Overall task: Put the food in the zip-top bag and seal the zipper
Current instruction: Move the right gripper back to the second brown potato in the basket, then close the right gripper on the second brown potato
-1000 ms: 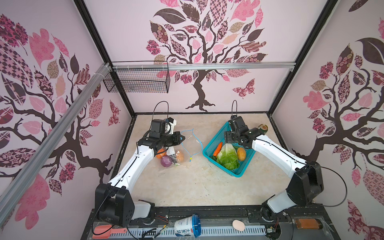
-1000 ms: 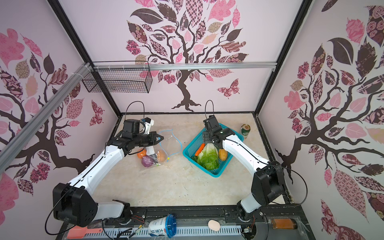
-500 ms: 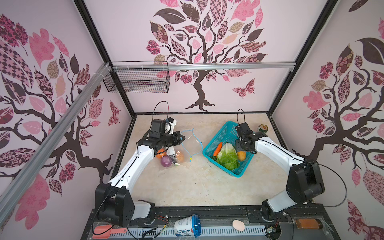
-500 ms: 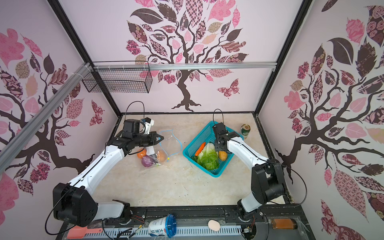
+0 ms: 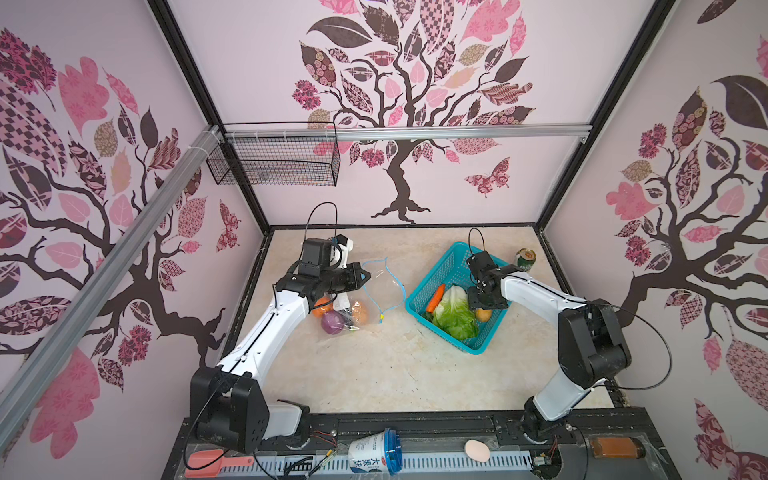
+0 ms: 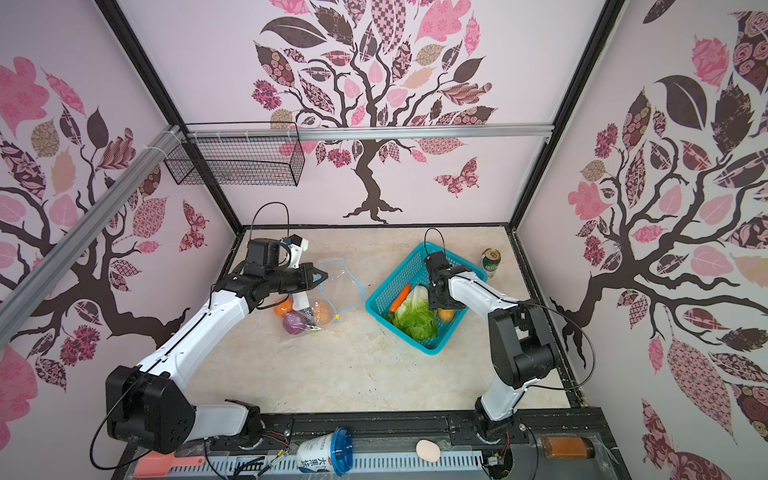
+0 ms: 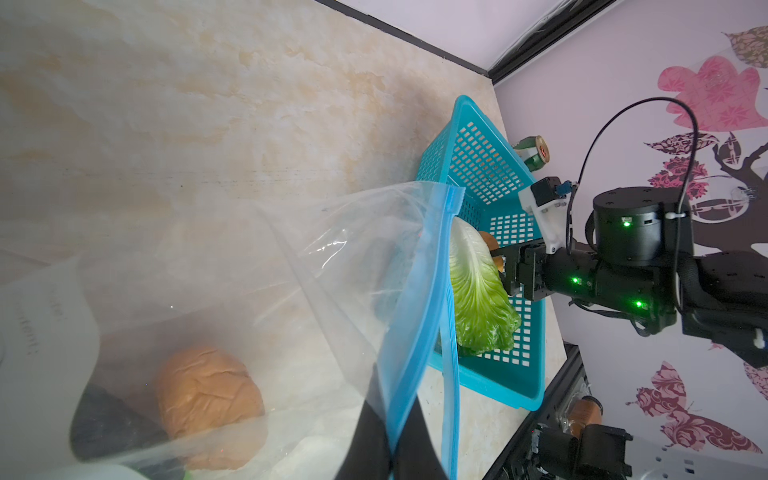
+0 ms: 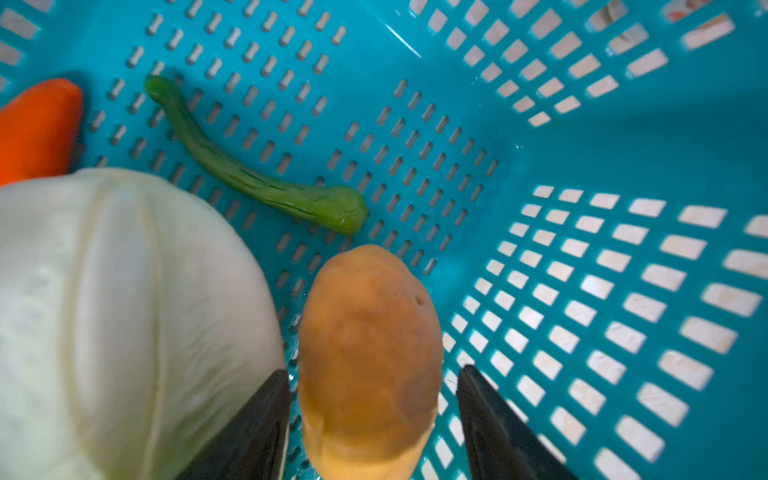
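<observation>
In the basket (image 8: pixel 582 137), right claw (image 8: pixel 372 376) agape astride the potato (image 8: pixel 370 328) — left claw (image 7: pixel 390 419) clenched on zipper (image 7: pixel 432 270).

Bright, even light; blurry wrist close-ups.

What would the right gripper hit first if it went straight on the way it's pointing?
The right gripper would first meet the tan potato, sitting between its open fingers in the teal basket. Depth is unclear, but the basket floor lies beyond.
</observation>
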Controlling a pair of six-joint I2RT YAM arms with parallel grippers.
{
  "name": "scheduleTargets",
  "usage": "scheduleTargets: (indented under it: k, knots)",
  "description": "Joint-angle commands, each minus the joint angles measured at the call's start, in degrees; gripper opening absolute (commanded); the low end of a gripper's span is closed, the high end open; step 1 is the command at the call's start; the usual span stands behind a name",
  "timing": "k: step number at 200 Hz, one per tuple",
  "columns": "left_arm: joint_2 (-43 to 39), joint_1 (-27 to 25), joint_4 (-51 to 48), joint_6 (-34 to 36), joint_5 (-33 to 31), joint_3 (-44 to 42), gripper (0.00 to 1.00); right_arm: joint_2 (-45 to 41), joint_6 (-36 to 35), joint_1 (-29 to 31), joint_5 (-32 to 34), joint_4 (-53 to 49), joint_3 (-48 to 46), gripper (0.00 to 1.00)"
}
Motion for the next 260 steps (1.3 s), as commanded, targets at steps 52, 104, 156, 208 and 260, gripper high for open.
scheduleTargets:
  k: [52,104,156,208,260]
  knots:
    - [0.6,-0.2,0.7,0.2,0.3,-1.2,0.0,4.4,0.9,-0.4,-2.2,0.0,-1.2,0.74]
    - [0.4,-0.2,0.6,0.4,0.2,-1.1,0.0,5.1,0.8,-0.4,-2.3,0.5,-1.3,0.58]
    - [0.0,-0.2,0.4,0.5,-0.1,-1.0,0.0,2.6,0.3,-0.9,-1.9,-0.1,2.1,0.45]
    - [-0.5,-0.2,0.2,0.6,-0.4,-0.8,0.0,-2.5,-0.6,-1.1,-1.2,-1.9,8.0,0.44]
    - [-0.7,-0.2,0.2,0.5,-0.1,-0.9,0.0,-9.8,-0.5,-1.1,-11.6,2.8,11.1,0.44]
